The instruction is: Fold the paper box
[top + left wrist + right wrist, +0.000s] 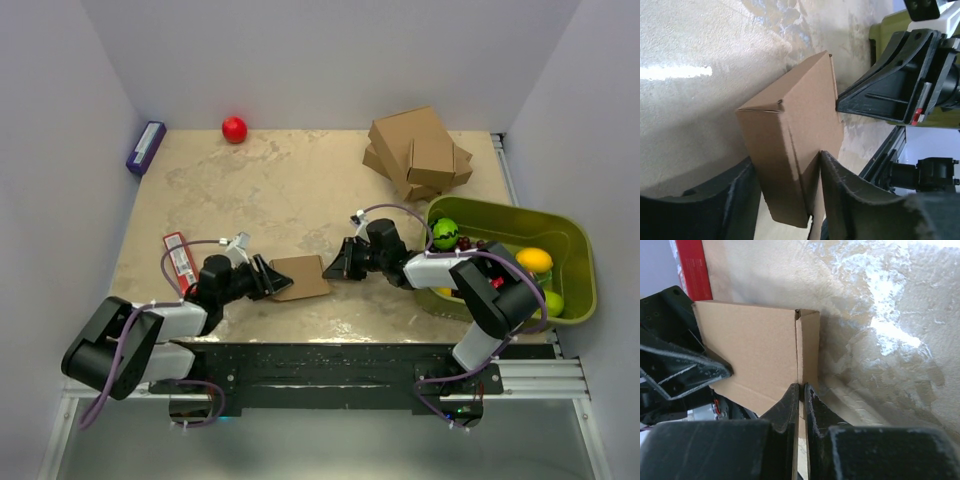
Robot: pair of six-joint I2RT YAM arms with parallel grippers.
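In the near middle, box [301,277]: partly folded, between both claws.
Right claw [801,387]: pinched together on a thin side wall.
Left claw [785,160]: astride the left end, closing on it.
Risk: uneven pulling could tear or reopen the fold.

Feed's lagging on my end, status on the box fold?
Left fingers closing on paper box end. Right fingers pinch opposite wall. Walls folded up; nothing blocking.

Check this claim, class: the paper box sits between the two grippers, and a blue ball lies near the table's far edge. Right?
No. The top view shows the ball is red, not blue; it lies near the table's far edge, and the paper box sits between the left gripper and right gripper.
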